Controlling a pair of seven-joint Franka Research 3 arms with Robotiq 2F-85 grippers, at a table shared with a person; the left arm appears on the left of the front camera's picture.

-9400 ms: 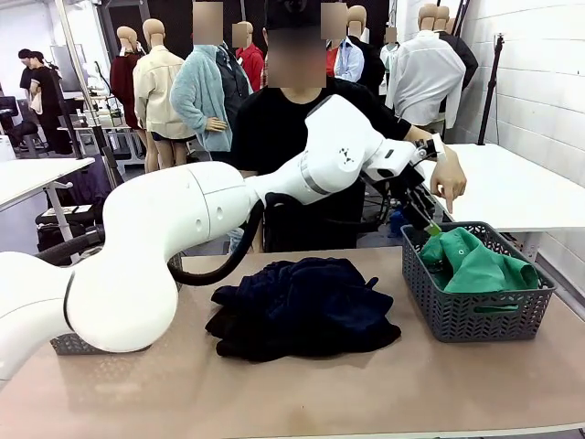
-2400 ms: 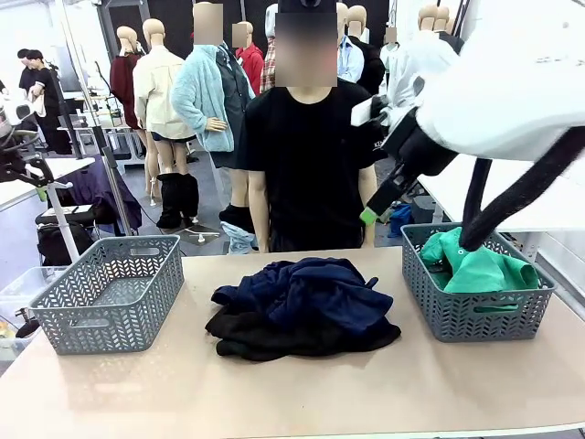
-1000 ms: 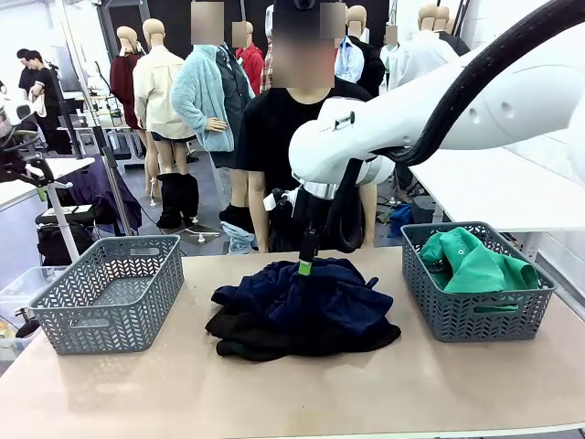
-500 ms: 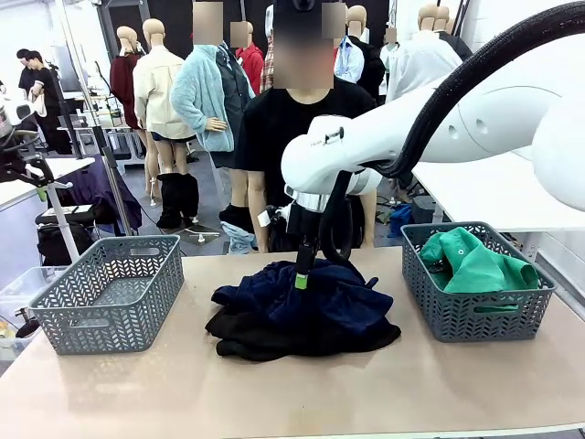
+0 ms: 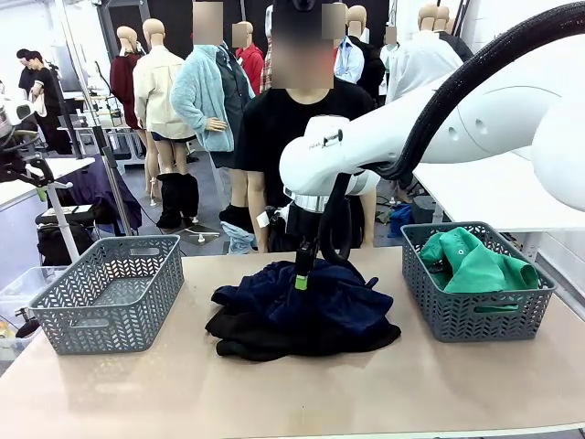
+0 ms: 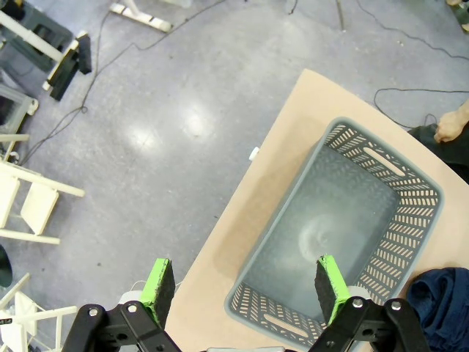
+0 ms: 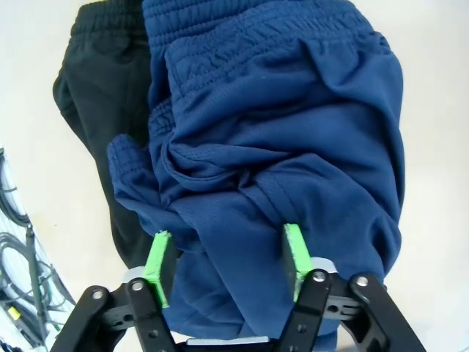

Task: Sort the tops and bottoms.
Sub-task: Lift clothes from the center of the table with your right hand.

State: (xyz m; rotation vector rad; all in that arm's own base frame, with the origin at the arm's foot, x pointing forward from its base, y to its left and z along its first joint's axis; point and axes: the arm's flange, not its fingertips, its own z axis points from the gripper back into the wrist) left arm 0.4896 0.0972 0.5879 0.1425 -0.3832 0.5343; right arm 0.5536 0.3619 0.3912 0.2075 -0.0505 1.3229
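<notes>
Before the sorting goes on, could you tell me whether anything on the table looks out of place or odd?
Nothing is spilled or damaged. The navy garment and black garment lie crumpled in one heap mid-table, and the green shirt bulges above the rim of its basket.

Front camera faces across table [image 5: 292, 402]; wrist cameras look down (right closest) at navy garment [image 5: 311, 302].

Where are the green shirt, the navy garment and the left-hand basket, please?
green shirt [image 5: 477, 267], front view, middle of the cloth.
navy garment [image 7: 293, 132], right wrist view, its broad upper fold.
left-hand basket [image 5: 119, 306], front view, front wall.
</notes>
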